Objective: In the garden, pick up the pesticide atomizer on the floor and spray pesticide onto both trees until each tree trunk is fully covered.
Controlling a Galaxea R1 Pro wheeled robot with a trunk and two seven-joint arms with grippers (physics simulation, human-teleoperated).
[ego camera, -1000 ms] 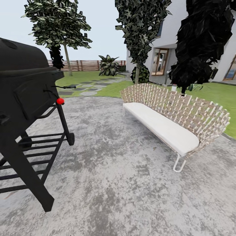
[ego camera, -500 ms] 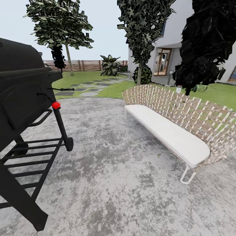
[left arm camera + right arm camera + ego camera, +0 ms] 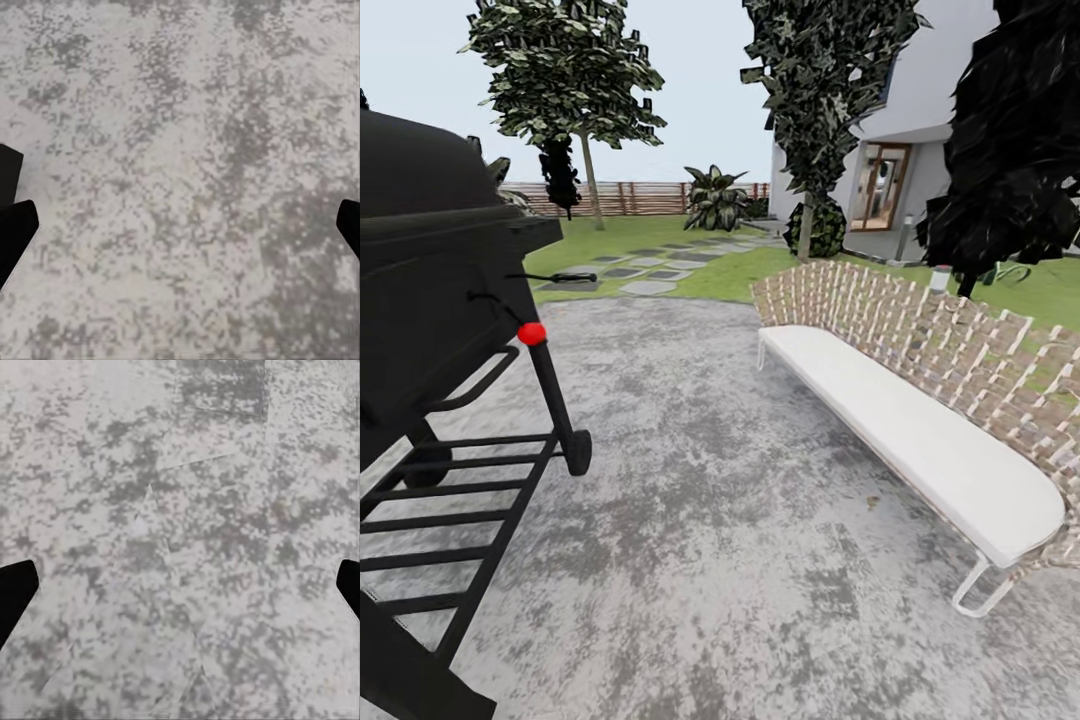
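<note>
Robot stood on mottled grey paving between a black grill and a woven bench.

Beyond the bench lay the lawn with stepping slabs and a brown slat fence; one tall tree with a thin bare trunk rose by that fence. Both wrist views faced bare paving: left gripper and right gripper spread wide apart, holding nothing.

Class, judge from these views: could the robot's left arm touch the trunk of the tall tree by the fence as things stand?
Probably not. The tree trunk stands far off across paving and lawn, while the left gripper hangs open over paving.
</note>
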